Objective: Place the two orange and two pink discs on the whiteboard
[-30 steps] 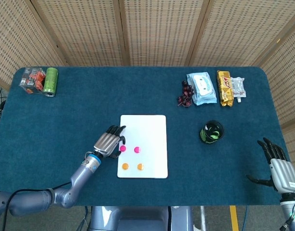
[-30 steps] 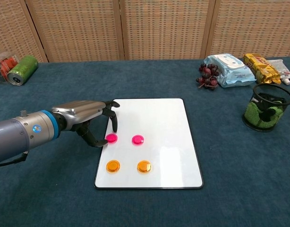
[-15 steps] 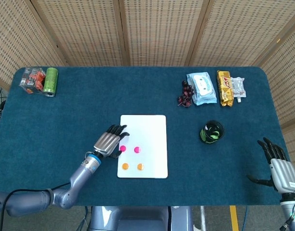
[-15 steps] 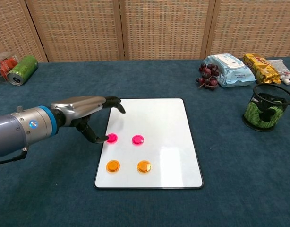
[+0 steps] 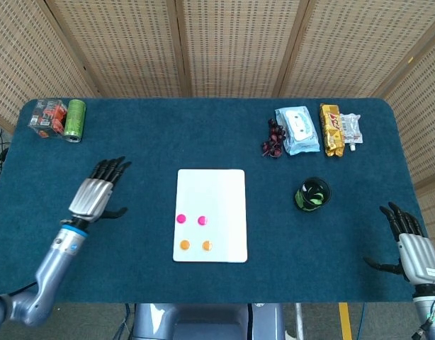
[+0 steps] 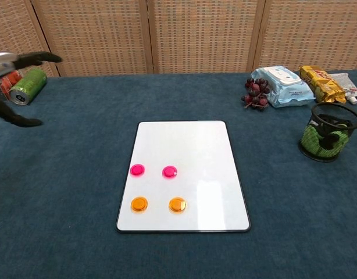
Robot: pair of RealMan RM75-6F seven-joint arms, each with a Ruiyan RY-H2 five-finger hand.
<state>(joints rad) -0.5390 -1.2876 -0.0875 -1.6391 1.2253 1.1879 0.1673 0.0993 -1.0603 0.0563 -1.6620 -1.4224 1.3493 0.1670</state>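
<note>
Left hand (image 5: pixel 95 195) has pulled off the whiteboard (image 5: pixel 221 184) since the earlier frames, where it sat over the left pink disc; now well to the left of the board over bare table (image 5: pixel 168 134), fingers spread, holding nothing; chest view catches only its fingertips at the upper left edge. Right hand (image 5: pixel 410 244) unchanged at the lower right of the head view, fingers apart, empty.

All four discs lie flat on the board, lower left part: pink discs (image 6: pixel 137 170) and (image 6: pixel 170 171) side by side; orange discs (image 6: pixel 139 204) and (image 6: pixel 177 204) in a row just below; none touching. Task looks done.

Handling, as judgement: discs look small, light, rigid, smooth plastic, maybe magnets; low profile, so little edge to catch; best pinched by the rim between thumb and a fingertip, or slid on the slick board surface. Round, so no long axis or heading; flat faces up. Board's long axis runs from the near edge of the table toward the far edge; corners square to the table.

Elsewhere: green can (image 5: pixel 75 119) upper left; mesh cup (image 5: pixel 312 193) right of the board; snack packs (image 5: pixel 329 129) upper right.
</note>
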